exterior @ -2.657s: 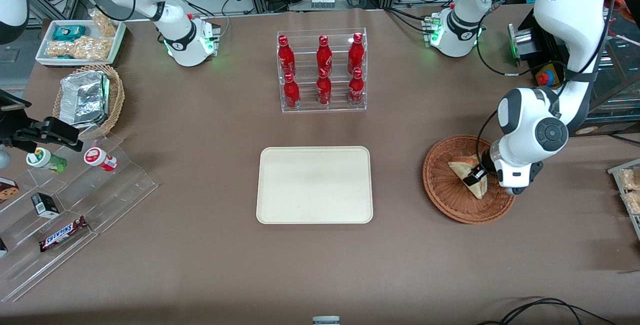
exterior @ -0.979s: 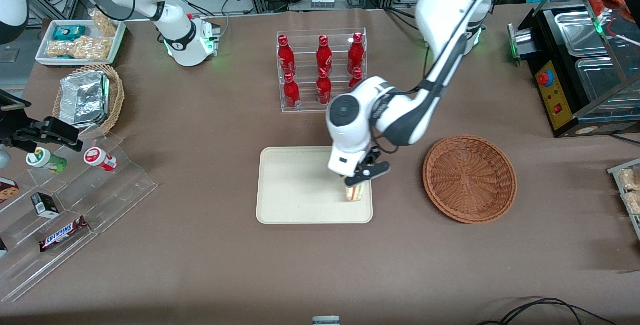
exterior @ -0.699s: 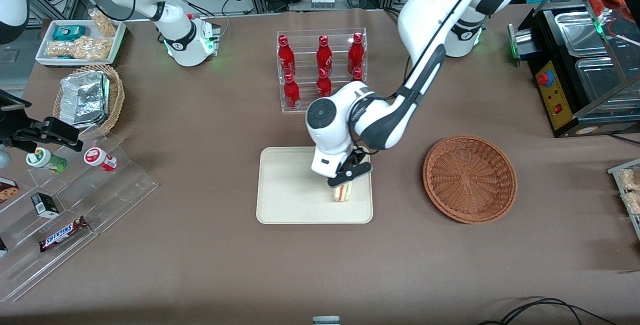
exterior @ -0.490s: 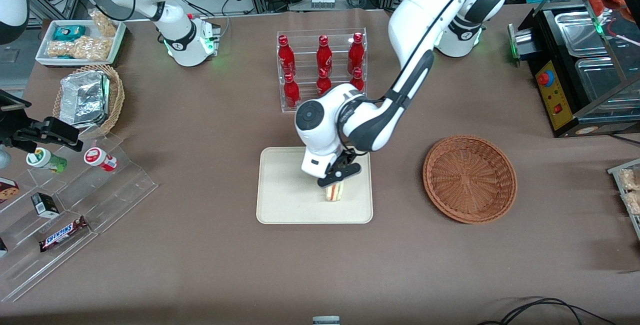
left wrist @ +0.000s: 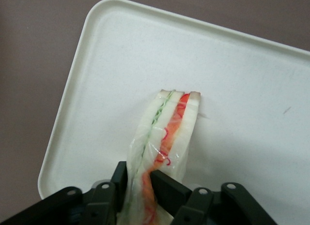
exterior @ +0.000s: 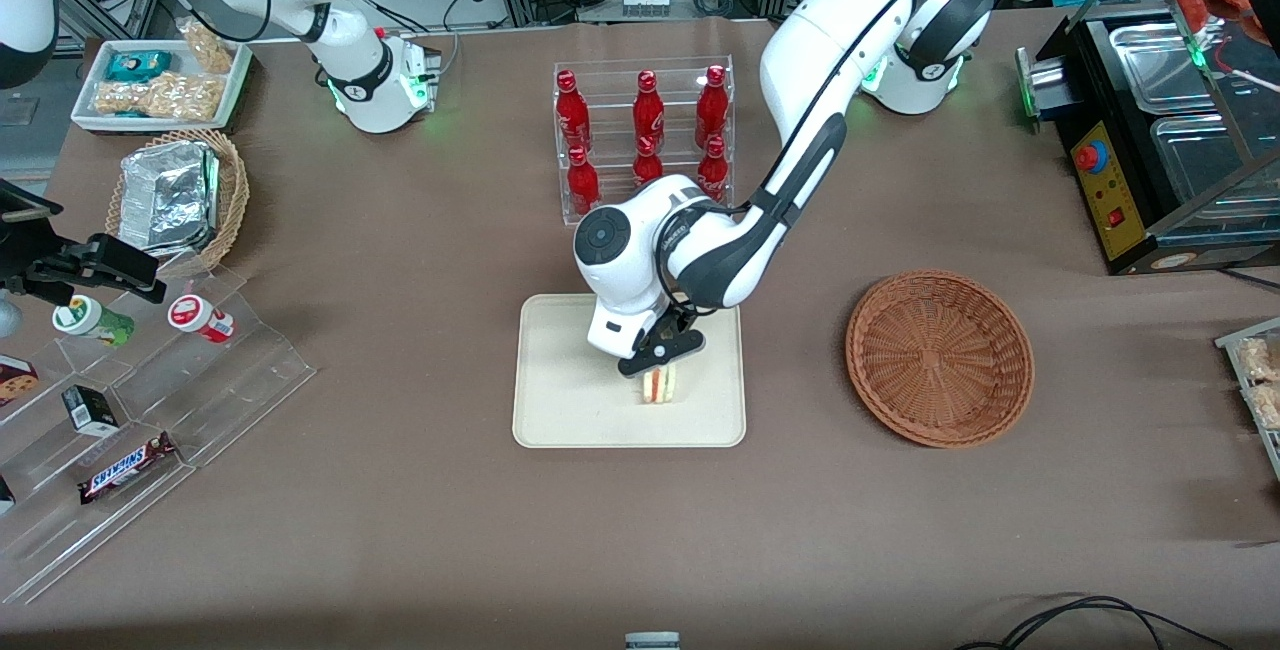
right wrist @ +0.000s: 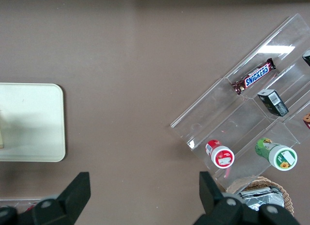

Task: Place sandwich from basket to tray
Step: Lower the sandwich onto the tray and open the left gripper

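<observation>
The clear-wrapped sandwich (exterior: 660,386) (left wrist: 167,133), white bread with red and green layers, hangs on edge with its tip touching or just above the cream tray (exterior: 560,400) (left wrist: 252,89). My left gripper (exterior: 657,353) (left wrist: 145,186) is shut on the sandwich's upper part, one black finger (left wrist: 170,188) on each side of the wrapped wedge. It sits over the tray's middle, slightly toward the front camera. The reddish-brown wicker basket (exterior: 939,357) stands empty on the table beside the tray, toward the working arm's end.
A clear rack of red bottles (exterior: 644,140) stands farther from the front camera than the tray, close to my forearm. Toward the parked arm's end are a tan basket with foil container (exterior: 180,195), a white snack tray (exterior: 160,82) and acrylic steps with snacks (exterior: 140,410).
The sandwich was lifted from the basket and carried to the tray. Over the last second my gripper slid further along the tray toward the parked arm's end, still gripping it.
</observation>
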Controlling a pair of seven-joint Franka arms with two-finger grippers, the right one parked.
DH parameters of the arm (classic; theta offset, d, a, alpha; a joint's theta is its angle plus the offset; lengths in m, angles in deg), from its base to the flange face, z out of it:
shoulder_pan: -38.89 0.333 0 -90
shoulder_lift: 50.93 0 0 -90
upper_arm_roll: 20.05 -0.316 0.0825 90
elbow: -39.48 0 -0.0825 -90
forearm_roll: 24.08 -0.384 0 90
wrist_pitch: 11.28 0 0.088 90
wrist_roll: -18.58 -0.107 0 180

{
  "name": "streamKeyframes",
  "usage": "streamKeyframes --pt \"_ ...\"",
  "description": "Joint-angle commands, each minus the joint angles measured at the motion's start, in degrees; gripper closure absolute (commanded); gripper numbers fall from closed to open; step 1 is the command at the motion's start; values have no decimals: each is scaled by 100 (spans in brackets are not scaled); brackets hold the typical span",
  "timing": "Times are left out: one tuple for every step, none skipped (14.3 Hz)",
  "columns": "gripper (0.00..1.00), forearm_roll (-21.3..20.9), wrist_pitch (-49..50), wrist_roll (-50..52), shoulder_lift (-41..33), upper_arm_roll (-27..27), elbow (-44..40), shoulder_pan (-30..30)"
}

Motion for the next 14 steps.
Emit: streamKeyframes --pt "51 -139 88 96 188 -66 -311 -95" --pt "50 -139 79 96 214 -66 -319 -95" --pt "49 -139 79 96 205 -66 -319 -95" --pt "47 -139 79 96 197 -66 -319 -86" --pt "46 -139 79 96 188 -74 -319 -86" --pt "40 -139 88 96 170 -75 -319 -78" --pt "33 -139 105 96 144 -92 -319 -78" --pt "22 -131 123 96 100 -92 -319 -69" --pt "5 -96 141 105 30 -92 -319 -51" --pt "0 -52 219 114 -110 -83 -319 -43" --pt "0 -25 394 114 -189 -83 -319 -25" --pt "0 -25 561 114 -251 -83 -319 -25" --pt "0 -16 632 123 -339 -83 -319 -25" --pt "0 10 729 114 -427 -83 -319 -7"
